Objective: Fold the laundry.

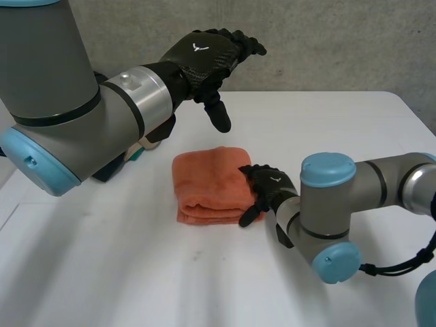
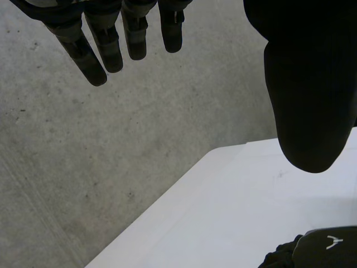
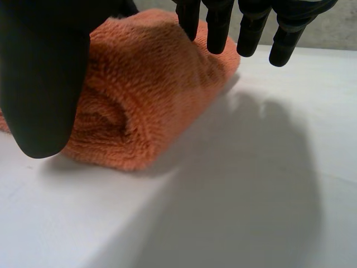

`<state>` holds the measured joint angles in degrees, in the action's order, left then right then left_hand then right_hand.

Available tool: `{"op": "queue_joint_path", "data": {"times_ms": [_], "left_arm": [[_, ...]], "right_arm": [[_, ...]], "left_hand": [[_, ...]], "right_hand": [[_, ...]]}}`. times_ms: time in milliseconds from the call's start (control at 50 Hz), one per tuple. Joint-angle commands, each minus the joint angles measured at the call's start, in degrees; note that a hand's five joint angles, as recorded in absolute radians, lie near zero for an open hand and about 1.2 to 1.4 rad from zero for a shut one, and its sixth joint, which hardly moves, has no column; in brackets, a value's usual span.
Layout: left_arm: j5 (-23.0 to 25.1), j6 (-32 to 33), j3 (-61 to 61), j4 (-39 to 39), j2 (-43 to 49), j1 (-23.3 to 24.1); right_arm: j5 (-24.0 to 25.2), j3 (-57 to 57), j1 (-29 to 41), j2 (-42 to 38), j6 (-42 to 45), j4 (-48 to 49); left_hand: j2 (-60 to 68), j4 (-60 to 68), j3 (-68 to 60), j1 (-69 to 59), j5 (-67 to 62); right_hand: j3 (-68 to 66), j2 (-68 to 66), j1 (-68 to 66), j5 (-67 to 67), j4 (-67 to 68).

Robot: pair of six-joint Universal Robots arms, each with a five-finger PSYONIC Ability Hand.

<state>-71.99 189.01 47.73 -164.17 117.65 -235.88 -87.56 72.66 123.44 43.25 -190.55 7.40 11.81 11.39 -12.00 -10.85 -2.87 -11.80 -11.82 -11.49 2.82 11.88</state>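
Note:
An orange towel (image 1: 208, 184) lies folded into a thick, small rectangle in the middle of the white table (image 1: 102, 272). My right hand (image 1: 272, 187) rests against its right edge, open; its straight fingers (image 3: 217, 28) reach over the towel (image 3: 145, 95) and its thumb (image 3: 42, 84) stands by the near corner, without pinching the cloth. My left hand (image 1: 204, 58) hangs high in the air behind the towel and apart from it, open, with fingers (image 2: 111, 39) and thumb (image 2: 307, 95) spread over the table's far part (image 2: 251, 206).
A dark and teal object (image 1: 133, 153) sits on the table behind my left forearm. The table's far edge (image 1: 306, 92) meets a concrete wall. My right arm's elbow (image 1: 334, 225) lies low over the table, right of the towel.

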Motion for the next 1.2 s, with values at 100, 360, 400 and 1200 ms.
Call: {"op": "queue_joint_path", "data": {"times_ms": [100,360,400,1200], "left_arm": [[0.44,-1.18,0.87,-0.19,-0.05,-0.46],[1.06,-2.24,0.96,-0.27,-0.40,-1.43],[1.23,-2.24,0.79,-0.27,-0.23,-1.51],[1.32,-2.24,-0.36,-0.10,0.48,0.95]], "right_arm": [[-0.68,-4.36,1.72,-3.08,0.70,1.83],[-1.47,-16.82,-10.65,-7.12,-0.70,5.17],[-2.35,-21.39,-14.61,-9.14,-0.70,3.77],[-1.12,-60.97,-49.26,-33.50,15.46,-4.24]], "left_hand": [[-1.81,-1.39,2.00,0.85,2.87],[-1.81,-1.39,2.00,0.85,2.87],[-1.81,-1.39,2.00,0.85,2.87],[-1.81,-1.39,2.00,0.85,2.87]], "right_hand": [[-67.95,-67.93,-68.26,66.94,67.87],[-68.20,-68.18,-68.51,67.18,68.12],[-68.20,-68.18,-68.51,67.18,68.12],[1.80,1.82,1.49,-2.82,-1.88]]}}
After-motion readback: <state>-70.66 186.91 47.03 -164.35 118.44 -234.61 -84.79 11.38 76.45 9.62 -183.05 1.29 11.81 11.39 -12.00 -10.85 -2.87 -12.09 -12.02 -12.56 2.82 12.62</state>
